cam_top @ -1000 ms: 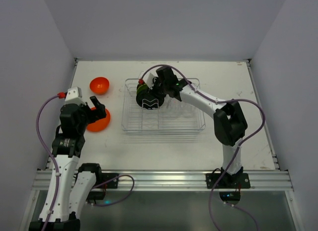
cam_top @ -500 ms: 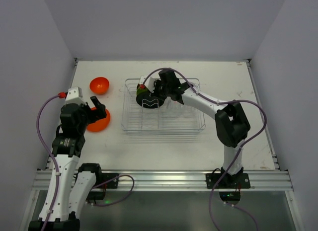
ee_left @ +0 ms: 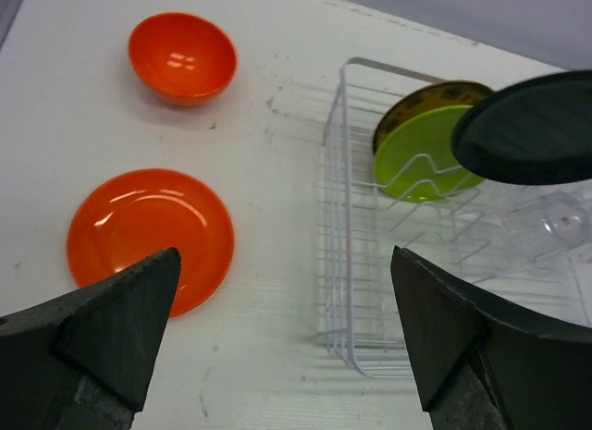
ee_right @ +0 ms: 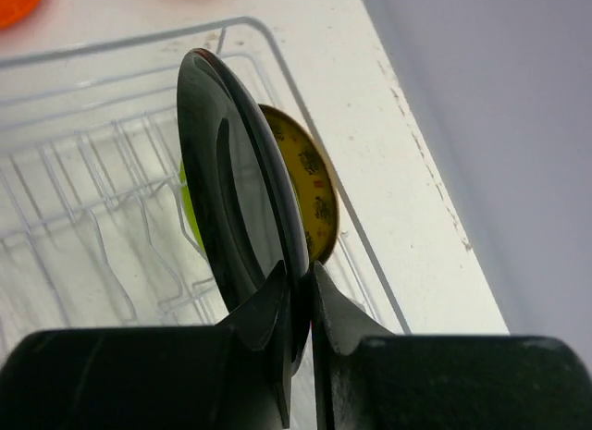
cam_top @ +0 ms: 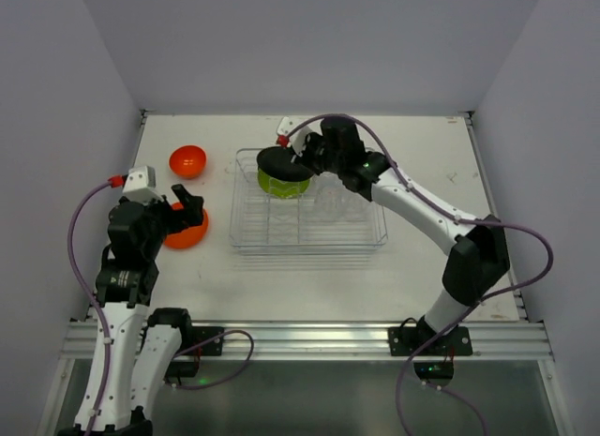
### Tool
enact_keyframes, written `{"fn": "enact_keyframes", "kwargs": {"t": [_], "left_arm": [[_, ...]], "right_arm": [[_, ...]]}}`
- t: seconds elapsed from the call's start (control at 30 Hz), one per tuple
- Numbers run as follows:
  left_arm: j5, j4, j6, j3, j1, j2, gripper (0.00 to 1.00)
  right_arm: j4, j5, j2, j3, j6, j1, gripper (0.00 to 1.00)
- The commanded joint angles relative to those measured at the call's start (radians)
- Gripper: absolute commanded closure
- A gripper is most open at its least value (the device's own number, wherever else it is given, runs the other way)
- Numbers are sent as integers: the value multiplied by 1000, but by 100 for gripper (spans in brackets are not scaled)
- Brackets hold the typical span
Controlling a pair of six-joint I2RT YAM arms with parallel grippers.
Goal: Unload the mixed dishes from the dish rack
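My right gripper (ee_right: pixel 298 277) is shut on the rim of the black plate (ee_right: pixel 236 213) and holds it above the back left of the clear dish rack (cam_top: pixel 361 237). The plate also shows in the top view (cam_top: pixel 284 163) and the left wrist view (ee_left: pixel 527 129). The lime green plate (ee_left: pixel 421 162) and the yellow-brown plate (ee_right: pixel 310 194) stand in the rack below it. The orange bowl (cam_top: pixel 187 160) and the orange plate (cam_top: pixel 185 228) lie on the table left of the rack. My left gripper (ee_left: pixel 287 337) is open and empty above the table beside the orange plate. A clear cup (ee_left: pixel 560 222) lies in the rack.
The white table (cam_top: pixel 422 141) ends at side walls on the left and right and at a metal rail (cam_top: pixel 309 338) in front. The rack's near wall (ee_left: pixel 370 342) stands close to my left gripper.
My right gripper has lifted the black plate up out of the rack and drawn it back a little. The green plate is now uncovered. The left arm has barely moved.
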Motion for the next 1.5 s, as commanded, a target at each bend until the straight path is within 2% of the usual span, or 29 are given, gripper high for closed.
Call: {"fn": "enact_keyframes", "kwargs": {"t": [0.0,0.07,0.1,0.13,0.17,0.27,0.3,0.4,0.53,0.63,0.8,0.9,1.13,1.2,1.3,1.33,1.37,1.4,1.47], "left_arm": [[279,133,54,-25,-8,-19,0],[460,262,36,-54,-8,-22,0],[604,311,-15,-74,-8,-19,0],[654,413,-52,-84,-8,-7,0],[722,464,-139,-94,-8,4,0],[800,687,-330,-116,-17,92,0],[828,725,-352,-114,-28,146,0],[772,743,-354,-82,-105,214,0],[770,804,-394,-99,-223,281,0],[722,800,-394,-104,-292,320,0],[609,743,-374,-97,-330,341,1],[578,744,-379,-91,-356,349,9],[549,744,-382,-73,-413,366,39],[523,732,-383,-76,-418,364,42],[460,698,-374,-74,-424,363,63],[443,686,-374,-70,-427,364,80],[408,675,-373,-65,-426,364,92],[388,646,-373,-62,-427,361,100],[347,632,-373,-58,-427,343,100]], "right_arm": [[8,148,-127,10,254,3,100],[3,159,-241,-42,431,-37,100],[6,127,-287,-74,675,-60,100],[22,3,-377,-165,796,-130,100],[76,-79,-417,-222,1014,-171,100],[210,-280,-529,-429,1257,-264,100],[244,-310,-546,-462,1286,-273,100],[339,-410,-601,-577,1381,-284,100],[462,-494,-649,-689,1466,-288,100],[491,-537,-661,-712,1480,-287,100],[543,-574,-657,-741,1501,-288,100],[604,-615,-642,-755,1530,-288,100],[678,-605,-614,-787,1564,-284,100],[678,-588,-608,-781,1560,-270,100],[589,-514,-599,-734,1489,-212,100],[559,-493,-599,-725,1475,-197,100],[548,-476,-594,-717,1453,-186,100],[540,-447,-591,-709,1449,-177,100],[540,-430,-585,-709,1451,-175,100]]}}
